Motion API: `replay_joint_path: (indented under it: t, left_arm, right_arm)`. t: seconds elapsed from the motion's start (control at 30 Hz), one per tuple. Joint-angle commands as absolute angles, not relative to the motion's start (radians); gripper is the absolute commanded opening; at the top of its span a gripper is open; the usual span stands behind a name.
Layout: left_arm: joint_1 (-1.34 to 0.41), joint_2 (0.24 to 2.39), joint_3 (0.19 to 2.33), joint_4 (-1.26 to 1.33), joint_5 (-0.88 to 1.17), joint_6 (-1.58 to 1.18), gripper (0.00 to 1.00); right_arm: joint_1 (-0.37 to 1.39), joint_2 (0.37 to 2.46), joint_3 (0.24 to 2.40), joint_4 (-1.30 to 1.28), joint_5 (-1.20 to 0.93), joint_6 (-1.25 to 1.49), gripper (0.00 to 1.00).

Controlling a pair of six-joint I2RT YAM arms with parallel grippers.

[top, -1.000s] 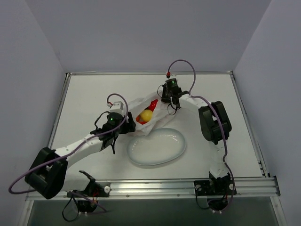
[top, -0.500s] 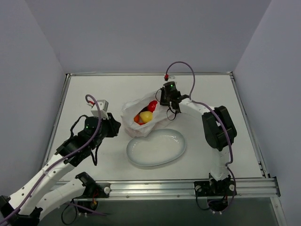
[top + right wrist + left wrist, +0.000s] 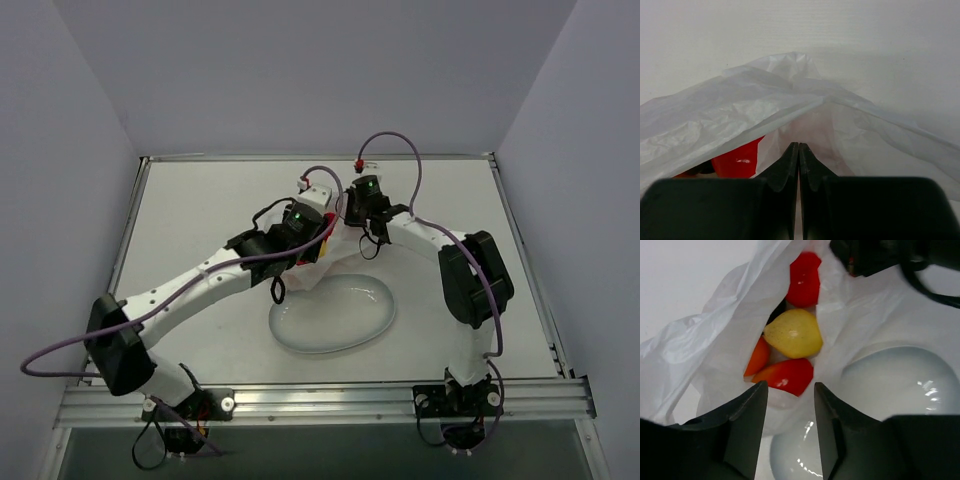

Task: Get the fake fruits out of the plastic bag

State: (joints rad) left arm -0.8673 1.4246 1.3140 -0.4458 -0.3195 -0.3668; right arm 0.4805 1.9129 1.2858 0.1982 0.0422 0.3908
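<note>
White table (image 3: 200,210), greyish walls (image 3: 300,70); right tool (image 3: 799,146) seemingly pinches plastic bag (image 3: 735,107).

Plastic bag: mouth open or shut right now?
Open. The plastic bag gapes in the left wrist view, fake fruits showing inside; the right hand is shut on its edge.

Plastic bag (image 3: 705,340): laid on the table (image 3: 200,200), just behind the oval plate (image 3: 900,385), touching its far rim. Held in the bag, as seen from the left wrist:
- pear-shaped fruit (image 3: 795,333) at centre
- round fruit (image 3: 804,280) behind it
- elongated fruit (image 3: 787,376) before it
- slim fruit (image 3: 759,356) at its left
</note>
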Motion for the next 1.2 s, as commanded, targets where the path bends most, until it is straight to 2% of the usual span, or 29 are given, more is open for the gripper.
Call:
replay_joint_path:
  t: [0.0,0.03,0.2,0.43,0.63,0.7,0.73,0.77,0.8,0.83,1.17]
  left_arm:
    - [-0.804,1.494,1.399,-0.469,-0.356,-0.256,0.41]
    - [-0.792,1.538,1.411,-0.463,-0.359,-0.241,0.41]
    - [-0.726,1.661,1.512,-0.491,-0.313,-0.149,0.56]
    - [-0.713,1.776,1.572,-0.482,-0.374,-0.025,0.75]
    - [-0.672,1.839,1.566,-0.457,-0.410,0.040,0.77]
    - [-0.649,1.848,1.554,-0.433,-0.407,0.040,0.70]
    - [-0.641,1.850,1.551,-0.423,-0.408,0.041,0.44]
    - [-0.637,1.853,1.548,-0.416,-0.411,0.038,0.28]
    - [-0.627,1.858,1.543,-0.404,-0.411,0.035,0.05]
    - [-0.623,1.856,1.540,-0.393,-0.410,0.022,0.03]
    - [-0.535,1.727,1.379,-0.166,-0.117,-0.215,0.02]
  right_arm:
    - [0.488,1.841,1.263,0.199,0.054,0.374,0.00]
    - [0.488,1.832,1.259,0.201,0.052,0.373,0.00]
    - [0.489,1.816,1.246,0.202,0.029,0.370,0.00]
    - [0.488,1.815,1.241,0.196,0.023,0.356,0.00]
    - [0.485,1.815,1.217,0.195,0.023,0.344,0.00]
    - [0.486,1.807,1.209,0.192,0.035,0.341,0.00]
    - [0.486,1.802,1.194,0.190,0.040,0.339,0.00]
    - [0.483,1.795,1.183,0.189,0.061,0.341,0.00]
    - [0.482,1.778,1.171,0.189,0.072,0.341,0.00]
    - [0.482,1.770,1.145,0.189,0.080,0.344,0.00]
    - [0.476,1.629,0.931,0.192,0.232,0.379,0.00]
